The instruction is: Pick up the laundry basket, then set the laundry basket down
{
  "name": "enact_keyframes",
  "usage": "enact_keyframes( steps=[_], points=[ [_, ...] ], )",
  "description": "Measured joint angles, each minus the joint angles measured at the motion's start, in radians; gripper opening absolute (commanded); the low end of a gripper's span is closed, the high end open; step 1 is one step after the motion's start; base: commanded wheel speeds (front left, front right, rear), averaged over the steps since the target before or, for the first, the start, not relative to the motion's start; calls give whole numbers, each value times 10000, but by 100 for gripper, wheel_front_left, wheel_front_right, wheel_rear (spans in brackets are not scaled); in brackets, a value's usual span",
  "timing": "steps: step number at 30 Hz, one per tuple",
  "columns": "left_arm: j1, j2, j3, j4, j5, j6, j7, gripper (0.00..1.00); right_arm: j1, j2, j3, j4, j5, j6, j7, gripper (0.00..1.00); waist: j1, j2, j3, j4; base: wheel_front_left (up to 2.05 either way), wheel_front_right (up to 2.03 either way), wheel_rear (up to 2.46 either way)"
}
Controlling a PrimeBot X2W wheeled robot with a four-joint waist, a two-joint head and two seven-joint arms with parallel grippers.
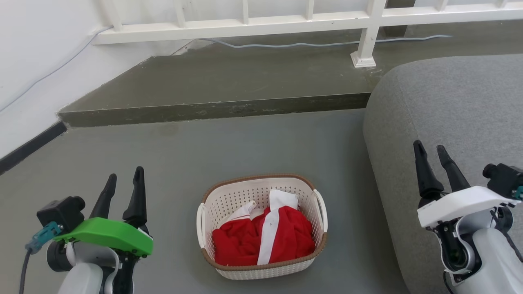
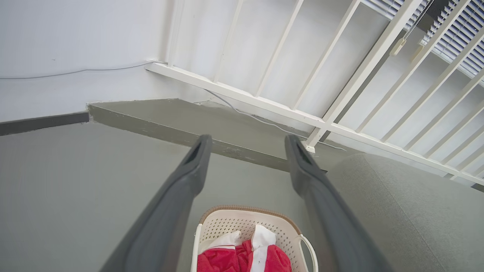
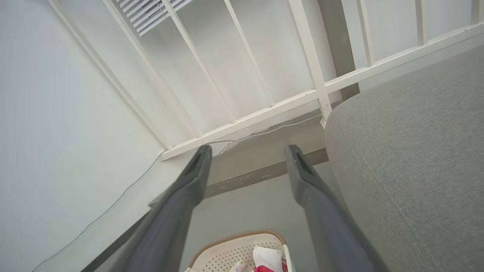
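Laundry basket (image 1: pixel 241 196) sits on the grey floor (image 1: pixel 204 151), lower centre of the head frame, upright, with a red-and-white garment (image 1: pixel 245 241) bunched inside. I have my left end effector (image 1: pixel 125 172) at lower left, fingers apart, gripping nothing, well apart from the basket's left handle. My right end effector (image 1: pixel 429 145) is at lower right, fingers apart too, empty, in front of the grey sofa (image 1: pixel 449 106). Basket lies near the sofa's edge. Raised step (image 1: pixel 229 81) and white railing (image 1: pixel 245 24) run across the top.

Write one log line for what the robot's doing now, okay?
stage: before pickup | basket: on floor, red and white clothes inside | left jaws: open, empty | right jaws: open, empty
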Motion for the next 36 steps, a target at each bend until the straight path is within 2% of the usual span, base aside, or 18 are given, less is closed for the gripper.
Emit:
enact_keyframes(
  steps=[5, 19, 32, 36],
  points=[
    [-2, -2, -115, -36, 667, 244, -196, 100, -1, 2, 201, 4, -648, -90, -163, 100, 0, 0, -2, -6, 0, 0, 0],
    [-2, -29, -395, 46, 2284, 566, -654, 100, -2, -40, 581, 150, -2545, -334, -654, 100, 0, 0, -24, -29, 0, 0, 0],
    [-2, -21, -619, 253, 3662, 780, -1095, 100, -26, -79, 780, 303, -4098, -355, -1074, 100, 0, 0, -57, -37, 0, 0, 0],
    [-2, -31, -612, 307, 3724, 784, -1120, 100, -32, -73, 784, 349, -4211, -357, -1093, 100, 0, 0, -63, -33, 0, 0, 0]
  ],
)
